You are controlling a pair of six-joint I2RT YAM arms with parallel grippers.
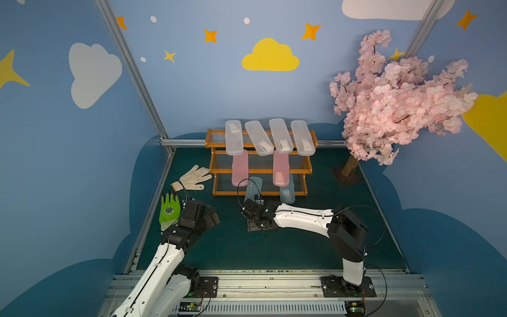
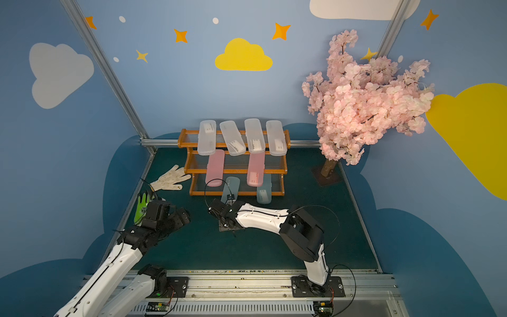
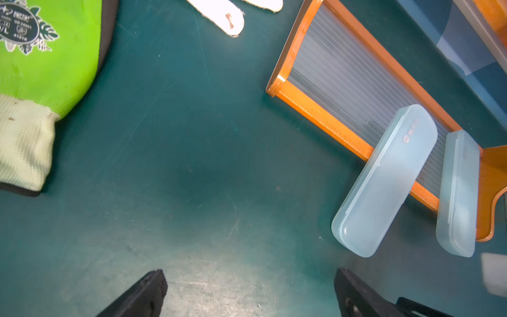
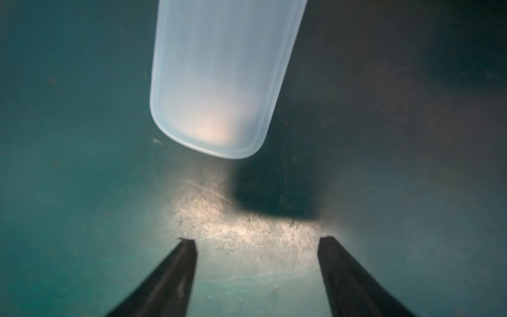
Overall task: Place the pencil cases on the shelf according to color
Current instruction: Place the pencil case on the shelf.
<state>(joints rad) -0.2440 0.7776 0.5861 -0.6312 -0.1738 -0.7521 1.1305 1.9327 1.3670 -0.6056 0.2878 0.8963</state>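
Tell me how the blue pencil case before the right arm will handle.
The blue pencil case is probably stiff: it stays straight overhanging the shelf rail. Its thin translucent shell suggests lightness. Smooth plastic, so it may slide or tip off when nudged.

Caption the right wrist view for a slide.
Right gripper open above the green mat, the rounded end of a light blue case just ahead, untouched.

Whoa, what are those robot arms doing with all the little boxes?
They are sorting pencil cases by color onto the shelf. Four white cases lie on the top tier, two pink cases on the middle, and two blue cases on the bottom. The right gripper is open and empty, just in front of one blue case. The left gripper is open too, over the green mat, holding nothing.
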